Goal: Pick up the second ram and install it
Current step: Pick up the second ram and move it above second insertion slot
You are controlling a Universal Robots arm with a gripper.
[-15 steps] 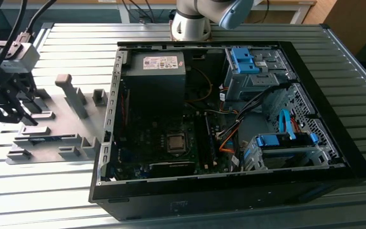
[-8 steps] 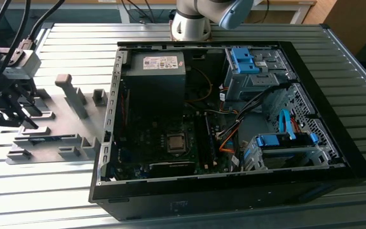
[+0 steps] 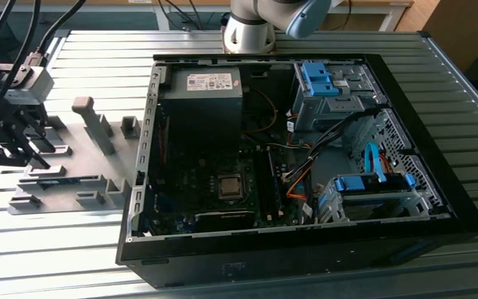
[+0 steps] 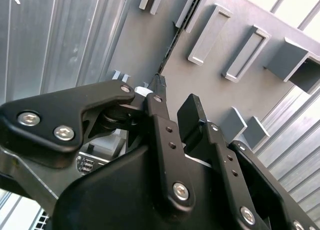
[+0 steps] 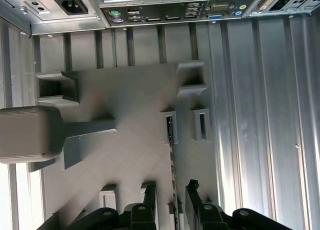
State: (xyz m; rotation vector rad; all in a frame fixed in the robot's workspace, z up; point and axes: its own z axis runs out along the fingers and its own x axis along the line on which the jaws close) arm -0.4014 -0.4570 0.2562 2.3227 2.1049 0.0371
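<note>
The gripper (image 3: 40, 163) hung at the exterior view's left, over the grey fixture plate (image 3: 81, 146), well apart from the open computer case (image 3: 438, 187) lying on the slatted metal table (image 3: 98, 56).

Down on the plate stood the second ram (image 5: 171, 155), on its long edge, one end seated in a small grey fixture block (image 5: 169, 126). In the first wrist view it ran as a thin dark line straight into the gap between the two black fingers (image 5: 149, 192). The jaws were apart and straddling the stick, with a sliver of plate showing on either side of it.

In the second wrist view the board looked closer to one finger (image 4: 159, 98) than the other; whether a pad was touching it was hard to say from that angle. In the exterior view a short dark streak (image 3: 59, 180) in the low fixture just beside the fingertips was probably the same stick.

Inside the case, the motherboard (image 3: 197, 180) lay face-up with a processor in its socket (image 3: 231, 185) and the long black memory slots (image 3: 270, 180) just beside it. The case's rear ports (image 5: 175, 13) and power inlet (image 5: 72, 4) faced the fixture plate.
</note>
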